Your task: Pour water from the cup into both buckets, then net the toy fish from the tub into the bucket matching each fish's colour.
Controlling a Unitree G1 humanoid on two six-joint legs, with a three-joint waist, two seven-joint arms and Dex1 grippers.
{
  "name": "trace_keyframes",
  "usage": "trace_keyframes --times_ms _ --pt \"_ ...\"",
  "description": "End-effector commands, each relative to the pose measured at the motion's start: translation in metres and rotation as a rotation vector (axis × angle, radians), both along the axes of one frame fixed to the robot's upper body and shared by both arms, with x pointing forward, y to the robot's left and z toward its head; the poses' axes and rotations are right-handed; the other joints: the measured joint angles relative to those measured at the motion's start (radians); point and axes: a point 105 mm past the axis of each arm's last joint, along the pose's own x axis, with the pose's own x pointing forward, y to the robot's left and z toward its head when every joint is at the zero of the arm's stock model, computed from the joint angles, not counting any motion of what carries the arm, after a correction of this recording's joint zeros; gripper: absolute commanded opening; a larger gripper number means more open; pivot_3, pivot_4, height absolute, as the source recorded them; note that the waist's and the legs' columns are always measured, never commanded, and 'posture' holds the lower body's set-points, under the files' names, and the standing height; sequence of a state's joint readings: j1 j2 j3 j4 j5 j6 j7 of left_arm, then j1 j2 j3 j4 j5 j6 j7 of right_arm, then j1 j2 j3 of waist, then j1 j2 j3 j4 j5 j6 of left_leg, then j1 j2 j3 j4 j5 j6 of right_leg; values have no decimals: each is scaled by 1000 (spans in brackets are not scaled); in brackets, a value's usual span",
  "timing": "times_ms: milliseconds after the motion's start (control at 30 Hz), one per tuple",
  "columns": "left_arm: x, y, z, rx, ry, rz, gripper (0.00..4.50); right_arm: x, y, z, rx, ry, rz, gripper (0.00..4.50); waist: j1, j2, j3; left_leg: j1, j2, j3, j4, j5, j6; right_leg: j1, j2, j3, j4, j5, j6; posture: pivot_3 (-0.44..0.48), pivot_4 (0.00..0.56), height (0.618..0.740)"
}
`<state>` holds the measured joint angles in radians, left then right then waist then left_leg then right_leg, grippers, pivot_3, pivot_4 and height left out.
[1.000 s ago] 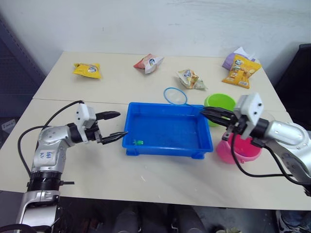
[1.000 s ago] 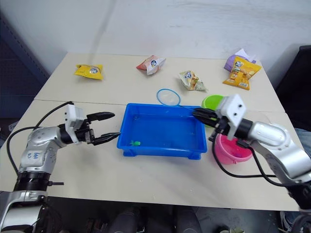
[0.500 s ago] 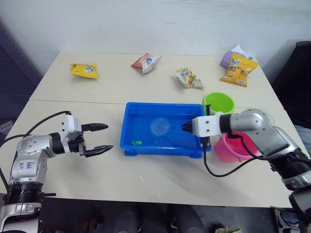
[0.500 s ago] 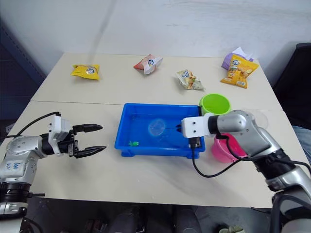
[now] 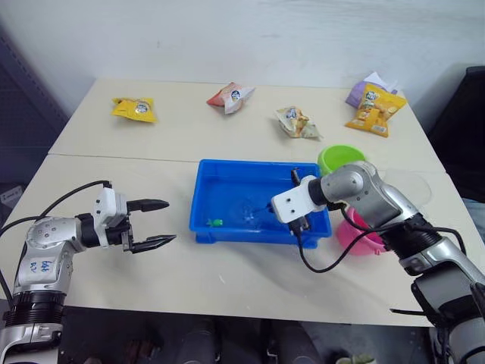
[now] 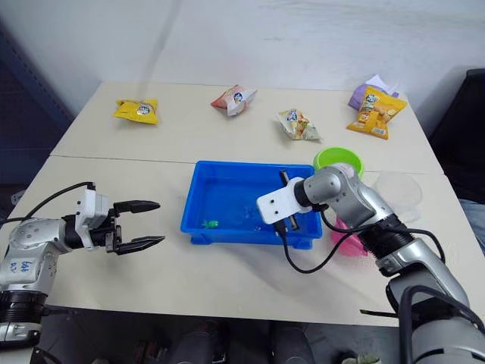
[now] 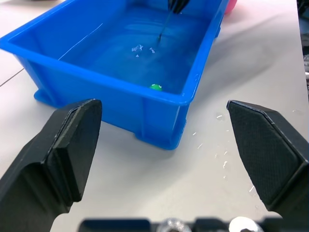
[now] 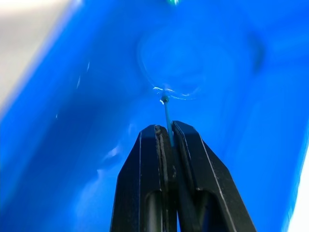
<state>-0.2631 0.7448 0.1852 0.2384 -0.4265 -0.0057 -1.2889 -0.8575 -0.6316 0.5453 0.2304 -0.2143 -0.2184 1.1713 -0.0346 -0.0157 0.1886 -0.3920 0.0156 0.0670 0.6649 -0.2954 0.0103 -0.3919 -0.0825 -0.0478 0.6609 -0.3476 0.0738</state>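
my right gripper (image 8: 166, 137) pinches the net (image 8: 171, 63) handle, hoop underwater in the tub (image 5: 206, 227). green fish (image 5: 216, 223) sits near nine o'clock; a fast sweep could wash it away. left gripper (image 5: 155, 222) wide, idle.

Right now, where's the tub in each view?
Left eye: tub, mid-frame.
Right eye: tub, mid-frame again.
Left wrist: tub beyond open left gripper.
Right wrist: tub behind right gripper shut on net.
Shared landmark: green fish inside tub.

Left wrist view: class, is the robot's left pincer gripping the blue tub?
No: the left pincer is open, short of the tub, fingers touching nothing.
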Motion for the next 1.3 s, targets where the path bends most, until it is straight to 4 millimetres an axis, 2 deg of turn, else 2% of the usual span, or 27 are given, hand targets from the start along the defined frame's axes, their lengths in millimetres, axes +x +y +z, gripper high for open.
trace_keyframes --times_ms 33,200,333,467,733,867,1067,1300 --pt "-1 -1 6 7 -41 -7 4459 -10 12 10 65 -3 66 0 0 0 0 0 0 0 0 0 0 0 0 0 0 0 0 0 150 738" --pt "-1 -1 4 4 -43 -2 4459 -11 14 8 93 16 55 0 1 0 0 0 0 0 0 0 0 0 0 0 0 0 0 0 150 738" --pt "-1 0 3 0 -42 2 4459 -15 23 12 178 56 51 0 0 0 0 0 0 0 0 0 0 0 0 0 0 0 0 0 150 738" --pt "-2 0 1 -5 -39 4 4459 -17 21 15 223 70 29 0 1 0 0 0 0 0 0 0 0 0 0 -1 0 0 0 0 150 738" --pt "3 -4 -2 -21 -48 5 4459 -22 -2 27 328 48 -39 0 5 0 0 0 0 0 0 0 0 0 0 -1 0 0 0 0 150 738" --pt "5 -8 -2 -26 -52 -4 4459 -22 -15 38 452 3 -106 0 4 0 0 0 0 0 0 0 0 0 0 0 -1 0 0 0 150 738" --pt "12 -20 4 -37 -64 -35 4459 -33 -40 43 540 26 -202 0 7 0 0 0 0 0 0 0 0 1 0 -1 -1 0 0 0 150 738" --pt "17 -40 14 -49 -93 -97 4459 -40 -71 59 563 -50 -268 0 7 0 0 1 0 0 -1 0 0 1 0 -1 -1 0 0 0 150 738"
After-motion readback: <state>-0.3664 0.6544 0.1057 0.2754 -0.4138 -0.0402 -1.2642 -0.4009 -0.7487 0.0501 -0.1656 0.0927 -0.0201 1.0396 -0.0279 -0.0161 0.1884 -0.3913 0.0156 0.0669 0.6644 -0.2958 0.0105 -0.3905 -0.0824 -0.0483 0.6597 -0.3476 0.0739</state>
